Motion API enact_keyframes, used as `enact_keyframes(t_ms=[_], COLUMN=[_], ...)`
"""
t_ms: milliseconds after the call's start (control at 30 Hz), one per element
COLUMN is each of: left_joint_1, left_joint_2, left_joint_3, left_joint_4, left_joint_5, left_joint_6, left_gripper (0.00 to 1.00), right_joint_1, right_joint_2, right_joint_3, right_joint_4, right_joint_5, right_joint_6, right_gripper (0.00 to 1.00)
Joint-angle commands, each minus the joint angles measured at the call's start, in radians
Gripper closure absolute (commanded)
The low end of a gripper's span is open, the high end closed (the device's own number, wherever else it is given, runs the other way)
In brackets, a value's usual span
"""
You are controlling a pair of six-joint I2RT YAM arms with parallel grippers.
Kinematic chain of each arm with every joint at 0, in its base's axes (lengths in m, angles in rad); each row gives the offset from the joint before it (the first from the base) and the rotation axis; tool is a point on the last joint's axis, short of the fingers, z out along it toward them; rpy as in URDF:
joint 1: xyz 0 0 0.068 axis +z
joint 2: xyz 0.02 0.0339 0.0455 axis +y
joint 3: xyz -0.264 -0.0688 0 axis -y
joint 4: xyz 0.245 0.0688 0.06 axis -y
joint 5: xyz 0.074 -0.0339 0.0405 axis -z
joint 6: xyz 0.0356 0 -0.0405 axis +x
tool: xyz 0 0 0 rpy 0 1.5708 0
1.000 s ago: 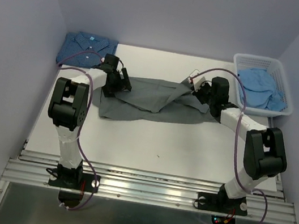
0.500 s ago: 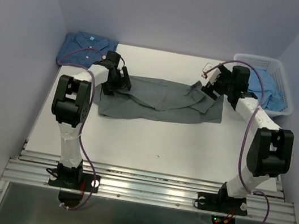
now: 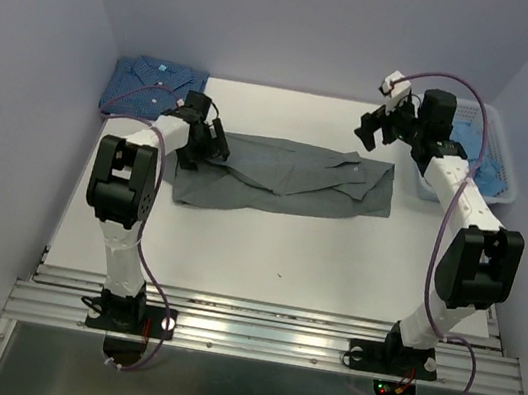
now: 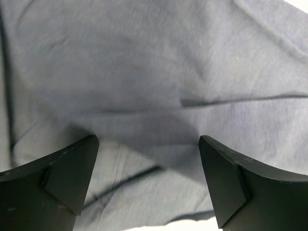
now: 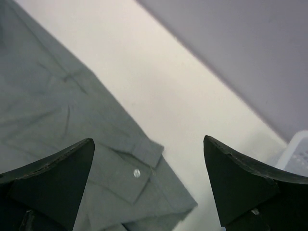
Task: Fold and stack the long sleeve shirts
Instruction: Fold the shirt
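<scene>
A plain grey long sleeve shirt [image 3: 288, 176] lies spread across the middle of the white table [image 3: 266, 249], partly folded lengthwise. Its buttoned cuff [image 5: 137, 168] shows in the right wrist view. My left gripper [image 3: 215, 139] hovers low over the shirt's left end, open, with only grey cloth [image 4: 144, 96] below its fingers. My right gripper [image 3: 375, 130] is raised above the shirt's right end, open and empty. A dark blue dotted shirt [image 3: 154, 85] lies folded at the table's back left. A pale blue shirt [image 3: 464, 155] sits in the basket.
A white plastic lattice basket [image 3: 503, 131] stands at the back right beside my right arm. Lilac walls [image 3: 22, 66] close in the left, back and right sides. A metal rail [image 3: 261, 334] runs along the near edge by the arm bases.
My right gripper has let go of the grey shirt's right end, opened, and risen up and back to the right. The cloth has settled flat. The left gripper has barely moved.
</scene>
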Motion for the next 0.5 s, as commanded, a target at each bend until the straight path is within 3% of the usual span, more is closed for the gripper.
enact_keyframes(t_ms=[0,67,233,467], left_joint_1=[-0.01,-0.016,-0.05,-0.108], left_joint_2=[-0.188,-0.233,-0.308,-0.123], left_joint_3=[-0.03,-0.039,-0.021,0.129], left_joint_4=[0.0,0.004,0.031,0.048], left_joint_5=[-0.036,-0.037,-0.033,0.068], left_joint_6=[-0.027,-0.034,-0.042,-0.024], left_gripper=[0.01,0.01,0.01,0.01], right_joint_1=[0.007,0.016,0.1,0.143], right_joint_2=[0.045,0.044,0.024,0.185], right_joint_3=[0.116,0.081,-0.028,0.029], right_joint_4=[0.155,0.226,0.23,-0.017], right_joint_5=[-0.093,-0.056,0.202,0.366], right_joint_6=[0.443,0.592,0.695,0.79], right_gripper=[0.0,0.0,0.0,0.0])
